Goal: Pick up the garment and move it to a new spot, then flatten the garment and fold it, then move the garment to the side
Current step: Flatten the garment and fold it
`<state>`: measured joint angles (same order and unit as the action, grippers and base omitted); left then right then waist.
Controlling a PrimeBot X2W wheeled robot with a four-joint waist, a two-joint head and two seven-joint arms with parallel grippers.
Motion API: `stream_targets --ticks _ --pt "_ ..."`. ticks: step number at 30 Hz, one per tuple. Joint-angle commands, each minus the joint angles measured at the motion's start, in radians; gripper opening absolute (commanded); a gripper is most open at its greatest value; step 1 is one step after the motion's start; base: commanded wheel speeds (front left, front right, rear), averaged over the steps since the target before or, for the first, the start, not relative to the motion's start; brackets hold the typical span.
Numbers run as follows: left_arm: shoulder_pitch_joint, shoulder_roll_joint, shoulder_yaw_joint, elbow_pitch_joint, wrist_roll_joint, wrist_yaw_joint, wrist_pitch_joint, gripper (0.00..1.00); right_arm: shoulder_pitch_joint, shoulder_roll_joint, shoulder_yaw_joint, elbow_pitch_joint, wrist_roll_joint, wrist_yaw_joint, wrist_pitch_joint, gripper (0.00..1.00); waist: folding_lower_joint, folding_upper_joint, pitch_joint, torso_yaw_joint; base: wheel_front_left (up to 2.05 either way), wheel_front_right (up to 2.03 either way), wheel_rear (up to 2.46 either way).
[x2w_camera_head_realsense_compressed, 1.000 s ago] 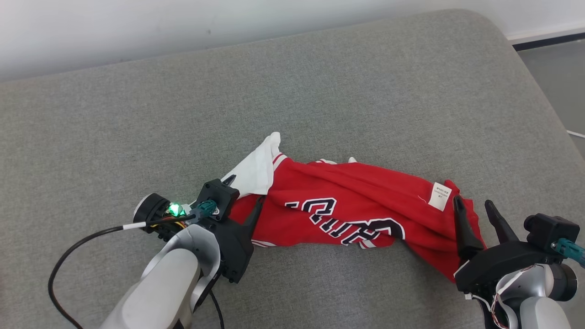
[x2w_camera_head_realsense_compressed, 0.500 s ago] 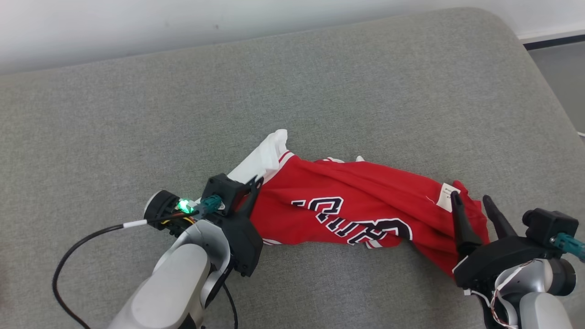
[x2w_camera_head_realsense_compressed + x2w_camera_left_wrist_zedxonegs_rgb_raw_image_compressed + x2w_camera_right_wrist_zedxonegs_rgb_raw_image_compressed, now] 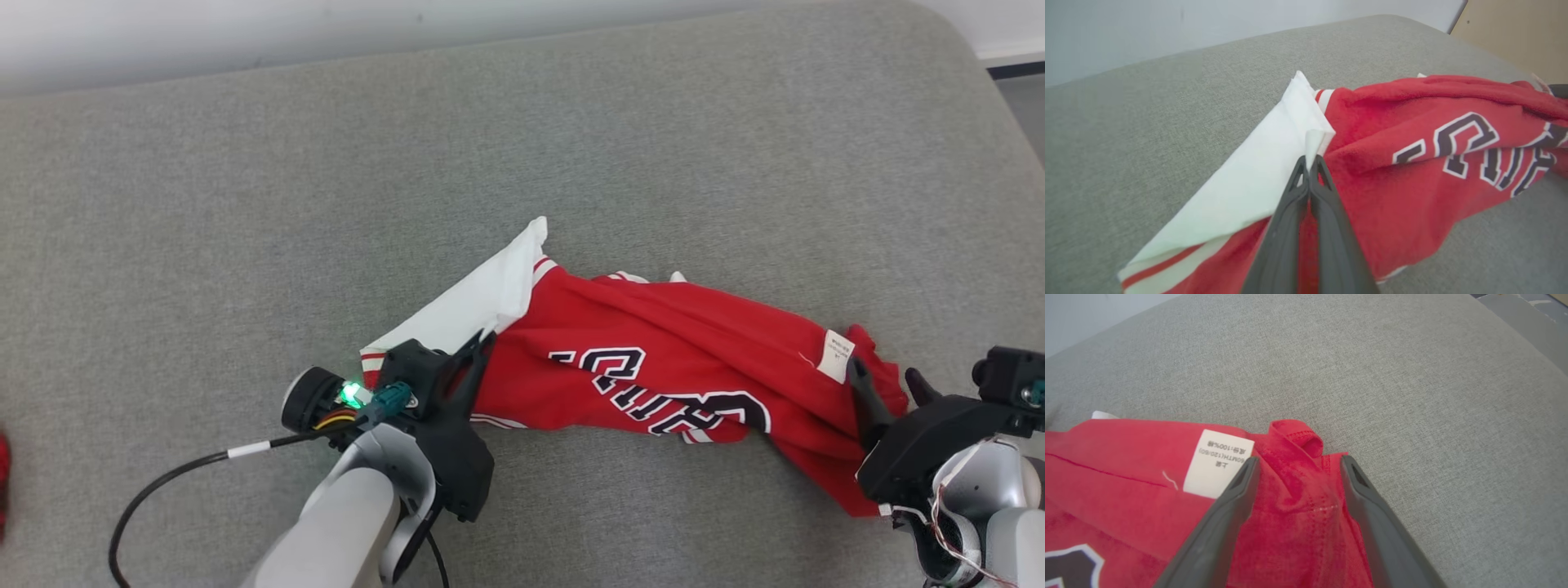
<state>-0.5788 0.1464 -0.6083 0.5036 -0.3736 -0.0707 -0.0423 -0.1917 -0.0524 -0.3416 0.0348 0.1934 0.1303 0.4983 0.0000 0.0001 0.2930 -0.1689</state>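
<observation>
The garment (image 3: 653, 343) is a red jersey with a white sleeve and dark lettering, lying crumpled on the grey cushion (image 3: 571, 147). My left gripper (image 3: 483, 339) is shut on the garment where the white sleeve meets the red cloth. In the left wrist view the left gripper (image 3: 1309, 161) has its two fingers pressed together, with cloth of the garment (image 3: 1412, 134) between them. My right gripper (image 3: 883, 371) is open at the garment's right end. In the right wrist view the right gripper (image 3: 1300, 461) straddles a bunched red hem of the garment (image 3: 1126, 465), beside a white label (image 3: 1218, 463).
The cushion's rounded right edge (image 3: 992, 122) drops to the floor. A pale wall (image 3: 245, 33) runs along the back. A black cable (image 3: 171, 482) trails from my left wrist. A red scrap (image 3: 2, 482) shows at the far left edge.
My left gripper has shut on the garment at the sleeve. The right gripper stays open over the hem. The head camera has shifted, so everything sits further right in that view.
</observation>
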Motion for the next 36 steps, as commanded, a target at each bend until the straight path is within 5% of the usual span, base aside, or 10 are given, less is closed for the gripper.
stream_targets --ticks 1,8,24,32,36 --pt "0.011 -0.001 -0.002 -0.003 -0.009 0.001 -0.004 0.00 -0.003 0.004 -0.001 -0.003 0.000 0.001 0.012 1.00 0.0000 -0.0001 0.007 0.008 0.00 0.00 0.00" --pt "0.013 -0.008 -0.018 -0.013 -0.011 0.001 -0.006 0.00 0.022 0.003 -0.047 -0.036 -0.025 0.001 0.106 1.00 0.0000 -0.0001 0.015 0.021 0.00 0.00 0.00" --pt "0.011 0.014 -0.024 -0.026 -0.022 0.016 0.004 0.01 0.052 0.003 -0.091 -0.111 -0.023 0.001 0.124 1.00 0.0000 -0.0001 0.020 0.013 0.00 0.00 0.00" --pt "0.007 0.023 -0.022 -0.030 -0.023 0.022 0.004 0.03 0.066 0.002 -0.031 -0.128 0.006 0.001 0.182 1.00 0.0000 -0.0001 0.026 0.009 0.00 0.00 0.00" --pt "0.003 0.026 -0.023 -0.033 -0.028 0.025 0.004 0.05 0.060 0.003 -0.003 -0.120 0.016 0.001 0.189 0.90 0.0000 -0.0001 0.030 0.011 0.00 0.00 0.00"
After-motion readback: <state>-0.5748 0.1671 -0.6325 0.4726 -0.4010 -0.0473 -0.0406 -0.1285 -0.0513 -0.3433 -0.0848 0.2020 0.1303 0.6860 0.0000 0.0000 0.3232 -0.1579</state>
